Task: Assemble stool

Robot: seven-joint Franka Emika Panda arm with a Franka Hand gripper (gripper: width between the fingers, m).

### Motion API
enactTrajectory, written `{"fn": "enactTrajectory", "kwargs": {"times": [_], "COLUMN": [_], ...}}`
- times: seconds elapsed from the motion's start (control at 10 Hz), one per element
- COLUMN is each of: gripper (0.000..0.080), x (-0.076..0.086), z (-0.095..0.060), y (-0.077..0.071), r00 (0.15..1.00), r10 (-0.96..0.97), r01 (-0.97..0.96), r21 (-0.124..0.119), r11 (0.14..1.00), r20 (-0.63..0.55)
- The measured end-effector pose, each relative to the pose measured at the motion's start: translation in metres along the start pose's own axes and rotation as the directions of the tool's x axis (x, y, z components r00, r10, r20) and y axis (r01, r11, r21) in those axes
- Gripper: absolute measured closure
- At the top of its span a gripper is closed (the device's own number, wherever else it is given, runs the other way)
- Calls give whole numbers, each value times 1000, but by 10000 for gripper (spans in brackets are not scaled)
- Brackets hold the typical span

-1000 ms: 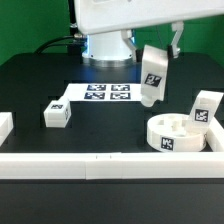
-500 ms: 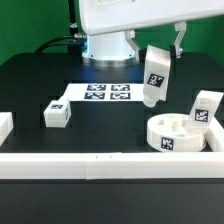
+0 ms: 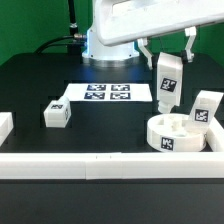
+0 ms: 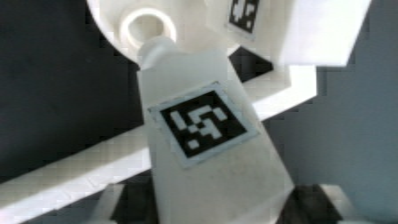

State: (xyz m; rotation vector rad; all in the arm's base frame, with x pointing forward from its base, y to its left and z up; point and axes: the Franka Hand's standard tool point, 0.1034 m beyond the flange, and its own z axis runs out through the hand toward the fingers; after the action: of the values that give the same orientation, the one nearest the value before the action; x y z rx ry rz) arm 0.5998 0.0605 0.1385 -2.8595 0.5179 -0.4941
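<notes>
Your pincer is clamping a white leg by its upper end, one finger on each side, and in the wrist view the leg is filling the gap between the two dark fingers. The leg is hanging clear of the bench, leaning slightly, with its square tag facing the exterior camera. Its lower end is hovering just above the far edge of the seat, and you are not seeing it in any socket. The seat is lying flat near the front of the bench toward the exterior view's right, with a tag on its side wall. The wrist view is showing one of its round sockets beyond the held leg. A second leg is leaning at the seat's edge on the exterior view's right. Whether it is sitting in a socket or just beside the seat, you cannot tell. A third leg is lying on the bench, well apart toward the exterior view's left. The marker board is lying flat between that leg and the held one, farther back. A long white rail is running along the front edge of the bench.
</notes>
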Motion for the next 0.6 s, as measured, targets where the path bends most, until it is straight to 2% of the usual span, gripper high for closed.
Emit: {"fn": "enactTrajectory", "kwargs": {"times": [0.1,0.2,0.3,0.6], "gripper": [472,472,472,472], "x": [0,7,5,2], "z": [0,-2,-4,-1], "y": [0,2,7,9], "r00": [1000,997,986,989], "r10": [0,-3,-1,19], "r01": [0,2,-2,-20], "r21": [0,-7,-18,-9], "r11": [1000,1000,1000,1000], "r20": [1,-83,-169,-147]}}
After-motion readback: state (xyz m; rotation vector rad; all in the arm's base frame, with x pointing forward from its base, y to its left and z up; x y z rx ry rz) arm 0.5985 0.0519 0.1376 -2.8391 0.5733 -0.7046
